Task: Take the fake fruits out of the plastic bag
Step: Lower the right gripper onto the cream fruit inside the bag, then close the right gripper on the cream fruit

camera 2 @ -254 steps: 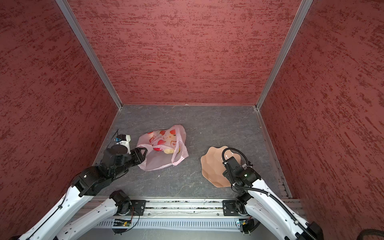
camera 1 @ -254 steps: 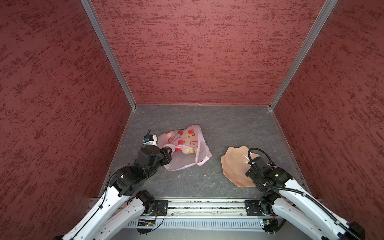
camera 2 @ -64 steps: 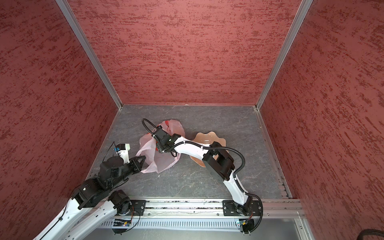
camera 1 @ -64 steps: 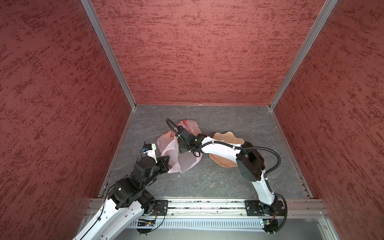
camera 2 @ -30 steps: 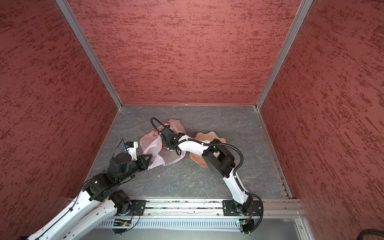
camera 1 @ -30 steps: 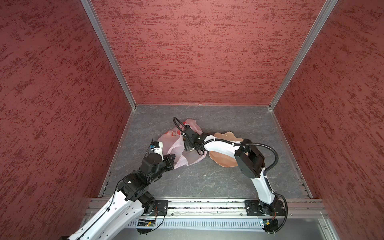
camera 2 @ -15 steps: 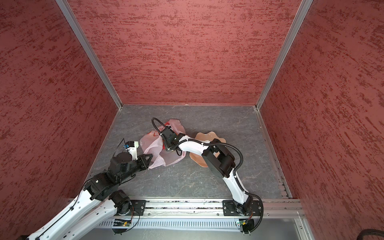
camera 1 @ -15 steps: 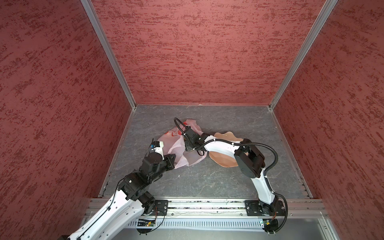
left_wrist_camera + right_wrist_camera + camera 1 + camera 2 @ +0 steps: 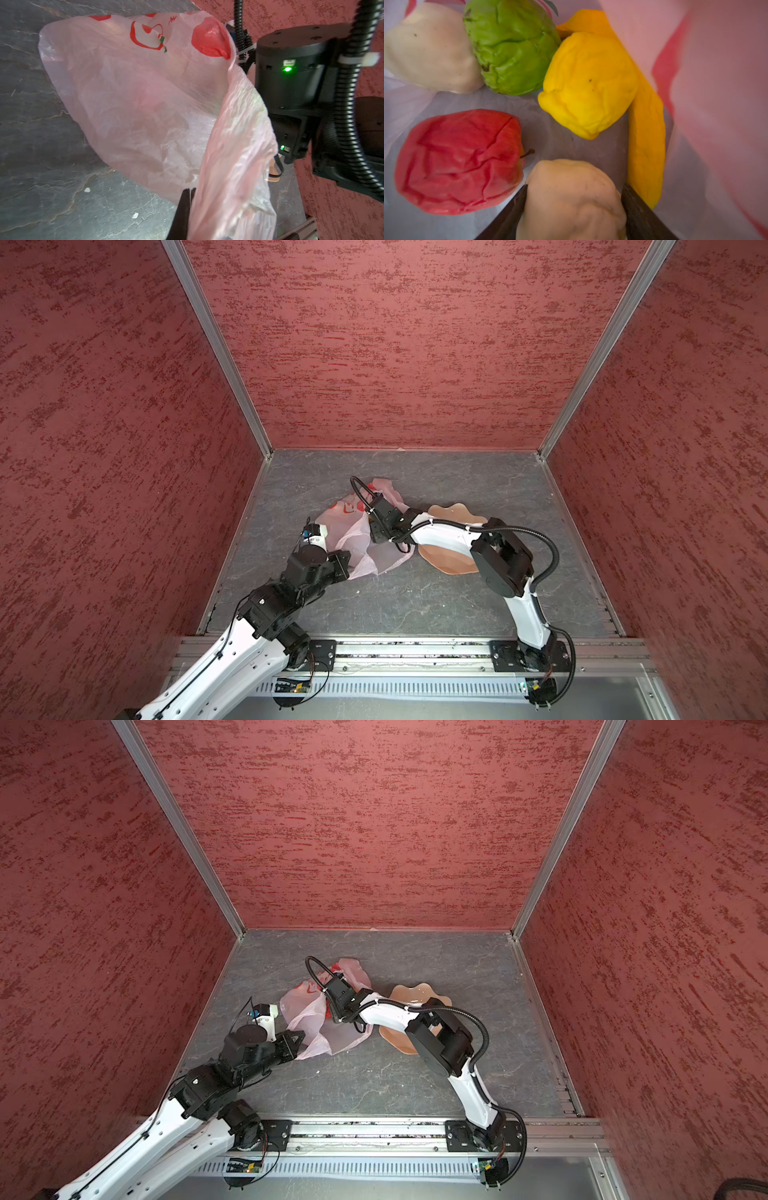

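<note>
The pale-pink plastic bag (image 9: 353, 539) (image 9: 305, 1021) (image 9: 135, 93) lies crumpled mid-floor. My left gripper (image 9: 188, 190) (image 9: 345, 563) is shut on a thin fold of its near edge and holds the mouth up. The right arm's wrist (image 9: 382, 514) reaches into the bag. Inside, in the right wrist view, my right gripper (image 9: 574, 187) is shut on a beige lumpy fruit (image 9: 571, 203), a finger pressed to each side. Around it lie a red fruit (image 9: 456, 162), a yellow round fruit (image 9: 589, 83), a green fruit (image 9: 510, 45), a banana (image 9: 645, 145) and another beige fruit (image 9: 429, 52).
A peach scalloped bowl (image 9: 449, 562) (image 9: 415, 990) sits just right of the bag, partly under the right arm. Red textured walls close off three sides of the grey floor (image 9: 415, 601). The metal base rail (image 9: 395, 651) runs along the front.
The right jaws have narrowed onto the beige fruit inside the bag. Both arms and the bag have hardly shifted over the last second.
</note>
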Available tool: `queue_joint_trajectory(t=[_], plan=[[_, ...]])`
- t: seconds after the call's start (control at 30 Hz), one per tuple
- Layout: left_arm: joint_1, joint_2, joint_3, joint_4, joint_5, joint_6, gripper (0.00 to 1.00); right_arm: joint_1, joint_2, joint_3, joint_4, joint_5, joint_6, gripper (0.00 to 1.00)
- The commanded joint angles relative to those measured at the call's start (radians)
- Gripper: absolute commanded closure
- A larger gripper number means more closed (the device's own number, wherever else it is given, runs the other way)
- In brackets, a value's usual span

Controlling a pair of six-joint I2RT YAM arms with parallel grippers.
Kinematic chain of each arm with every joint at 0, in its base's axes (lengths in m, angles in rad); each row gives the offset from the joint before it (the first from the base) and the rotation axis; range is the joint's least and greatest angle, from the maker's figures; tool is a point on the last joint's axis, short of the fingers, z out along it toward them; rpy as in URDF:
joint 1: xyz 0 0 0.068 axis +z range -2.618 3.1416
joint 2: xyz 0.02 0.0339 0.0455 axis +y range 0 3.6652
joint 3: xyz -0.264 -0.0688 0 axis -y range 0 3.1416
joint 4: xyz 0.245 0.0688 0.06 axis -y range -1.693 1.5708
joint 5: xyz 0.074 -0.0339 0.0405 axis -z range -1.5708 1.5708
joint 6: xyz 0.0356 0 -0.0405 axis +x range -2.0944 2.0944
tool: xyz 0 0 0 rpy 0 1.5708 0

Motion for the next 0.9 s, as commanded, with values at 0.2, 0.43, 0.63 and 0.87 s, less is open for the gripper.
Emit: queue_joint_trajectory(t=[0.2,0.43,0.63,0.87], plan=[[0.014,0.001,0.047,-0.166,-0.074,-0.056,0.93,0.033,-0.103,-0.036,-0.054,-0.021,-0.020,0.66],[0.029,0.034,0.066,-0.154,-0.089,-0.049,0.93,0.062,-0.192,-0.056,-0.073,-0.045,-0.021,0.67],[0.034,0.050,0.085,-0.109,-0.103,-0.044,0.93,0.074,-0.284,-0.106,-0.045,-0.100,-0.012,0.67],[0.042,0.067,0.134,-0.100,-0.145,-0.003,0.93,0.076,-0.385,-0.138,-0.017,-0.140,-0.009,0.68]])
